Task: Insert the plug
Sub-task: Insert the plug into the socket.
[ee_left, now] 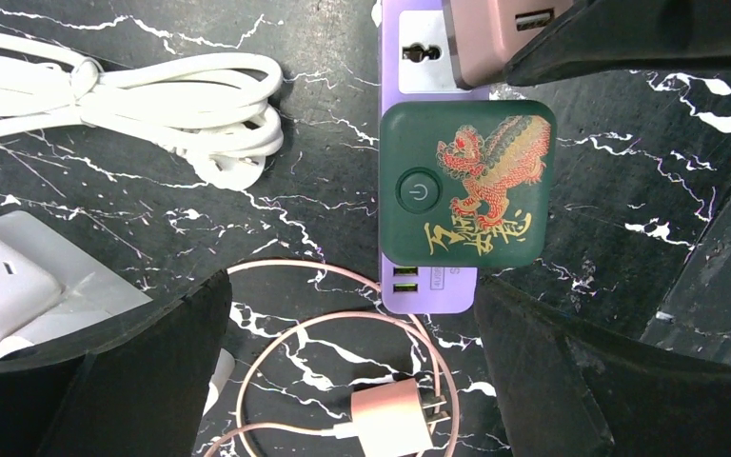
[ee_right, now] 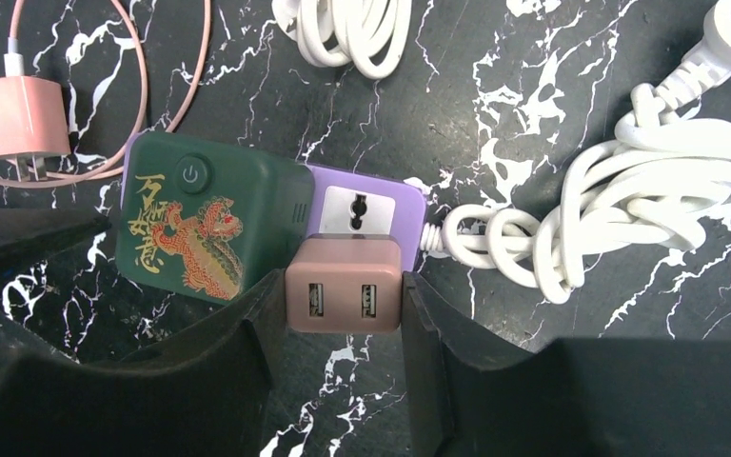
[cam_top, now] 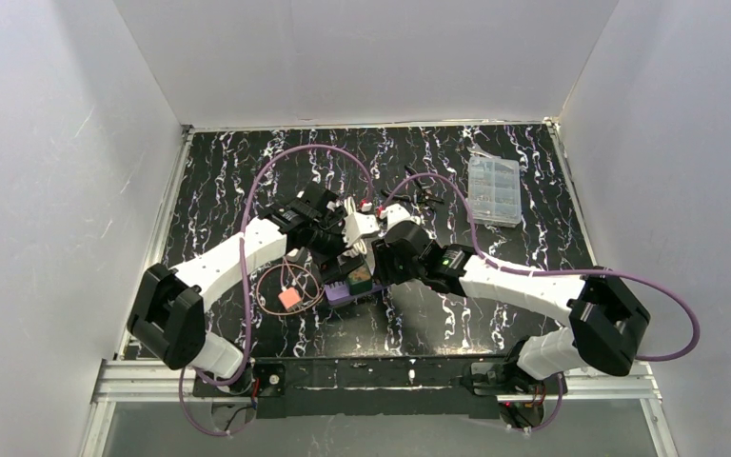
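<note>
Left pincer hangs spread and empty over the green adapter on the purple strip; right pincer clenches the pink plug by its flat sides at the free socket, a light, rigid, likely slippery block.

Pink plug (two USB ports); at purple strip
</note>
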You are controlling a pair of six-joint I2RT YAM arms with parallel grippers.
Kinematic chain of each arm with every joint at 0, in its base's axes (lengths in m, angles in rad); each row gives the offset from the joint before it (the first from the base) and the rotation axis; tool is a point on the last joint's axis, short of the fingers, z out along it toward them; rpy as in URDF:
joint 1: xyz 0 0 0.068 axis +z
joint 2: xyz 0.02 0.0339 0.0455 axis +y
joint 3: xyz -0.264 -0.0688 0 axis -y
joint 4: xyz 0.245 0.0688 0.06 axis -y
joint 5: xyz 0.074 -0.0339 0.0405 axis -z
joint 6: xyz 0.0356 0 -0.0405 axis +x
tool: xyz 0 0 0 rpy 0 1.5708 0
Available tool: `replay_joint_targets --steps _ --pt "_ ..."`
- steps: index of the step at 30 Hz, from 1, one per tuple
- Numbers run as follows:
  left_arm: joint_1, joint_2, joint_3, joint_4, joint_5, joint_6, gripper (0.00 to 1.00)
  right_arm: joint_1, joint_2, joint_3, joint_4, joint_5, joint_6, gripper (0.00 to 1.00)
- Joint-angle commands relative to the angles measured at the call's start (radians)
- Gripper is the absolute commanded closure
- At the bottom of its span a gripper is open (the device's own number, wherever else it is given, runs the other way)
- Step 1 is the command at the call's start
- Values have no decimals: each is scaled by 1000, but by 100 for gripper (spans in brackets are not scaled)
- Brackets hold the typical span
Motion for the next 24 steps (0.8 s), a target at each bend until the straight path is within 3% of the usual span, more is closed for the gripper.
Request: replay_joint_targets --steps 1,24 --pt "-17 16 36 -1 -23 9 2 8 -15 -3 -81 -22 -33 99" --pt "-21 30 31 4 -23 16 4 -20 60 -39 -27 -60 -60 99"
